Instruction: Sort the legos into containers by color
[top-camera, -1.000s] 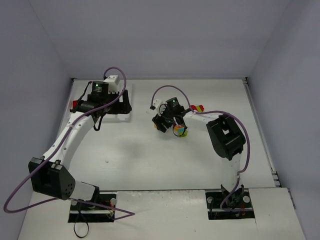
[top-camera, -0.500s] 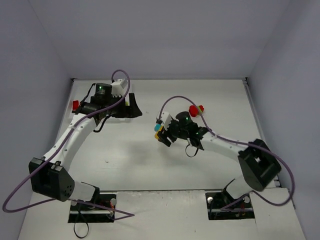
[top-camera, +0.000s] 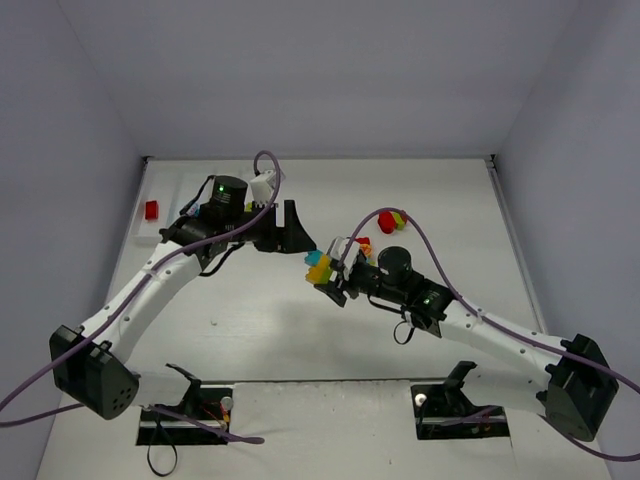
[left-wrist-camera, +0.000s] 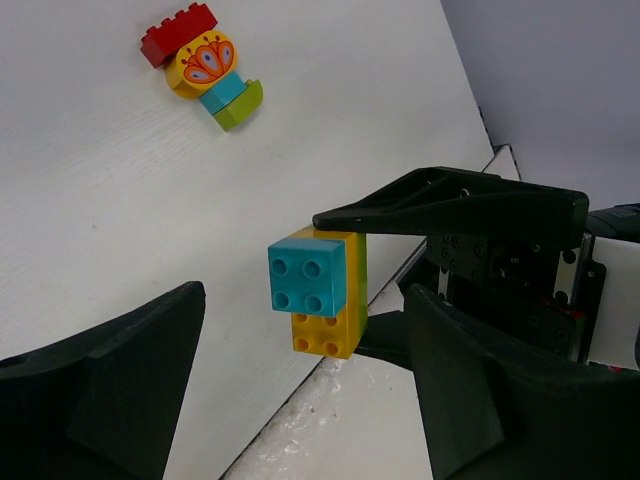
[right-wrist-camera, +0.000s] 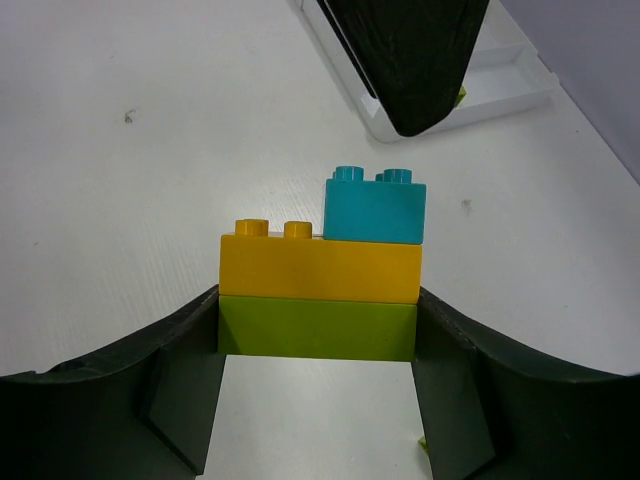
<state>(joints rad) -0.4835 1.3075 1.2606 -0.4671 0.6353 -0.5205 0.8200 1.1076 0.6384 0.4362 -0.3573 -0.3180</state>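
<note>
You are looking down on both arms leaning in toward the middle of the table (top-camera: 250, 320). Your right gripper (top-camera: 330, 277) is clamping a brick clump (top-camera: 319, 268) of yellow, cyan and lime green and is holding it out to the left. Your left gripper (top-camera: 293, 228) is hanging just beside it, up and to the left. Its dark fingers are pointing toward the clump without touching it, and how far they are spreading is hard to judge from here. A second clump (top-camera: 392, 220), red, yellow and green, is lying farther back. A red brick (top-camera: 152, 210) is sitting in the white tray (top-camera: 172, 200) at far left, which the left arm is partly covering.
</note>
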